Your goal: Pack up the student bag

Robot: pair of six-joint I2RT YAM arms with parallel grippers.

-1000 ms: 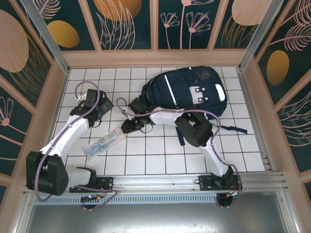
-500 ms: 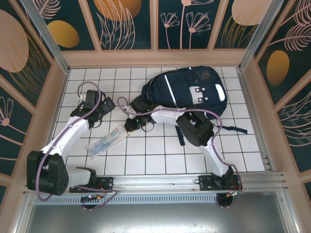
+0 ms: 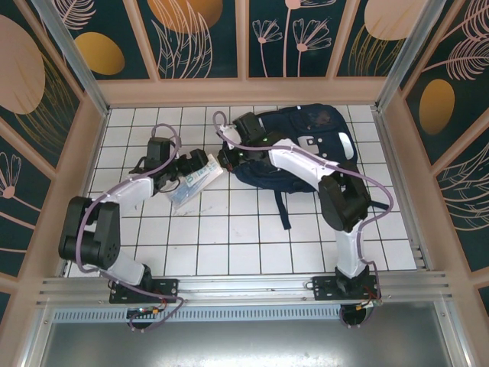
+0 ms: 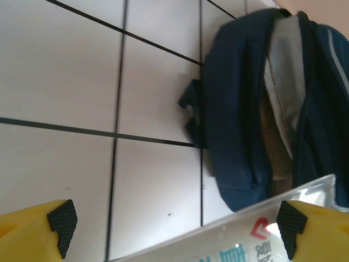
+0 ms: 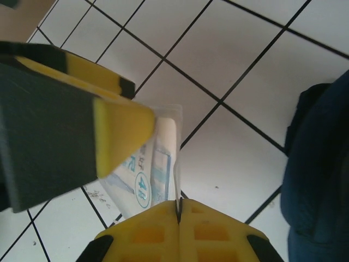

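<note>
Packet (image 3: 186, 188) pinched by the right fingers, just left of the student bag (image 3: 321, 126).

From above, the navy student bag lies toward the back, right of centre, on the white tiled tabletop (image 3: 229, 245), with the clear packet just beside its left end. The right gripper (image 3: 228, 157) stretches over the bag to the packet's far corner, and the left gripper (image 3: 197, 170) meets the packet from the left. At the left wrist, the left fingers (image 4: 61, 219) are released and spread wide, the packet's printed edge (image 4: 229, 245) lies low between them, and the bag's unzipped mouth (image 4: 283, 98) is at the right. At the right wrist, the right fingers (image 5: 142, 234) are clenched together on the packet's thin edge (image 5: 150, 174). One left finger (image 5: 120, 125) crosses in front of the packet, and the bag (image 5: 322, 164) is at the right edge.
</note>
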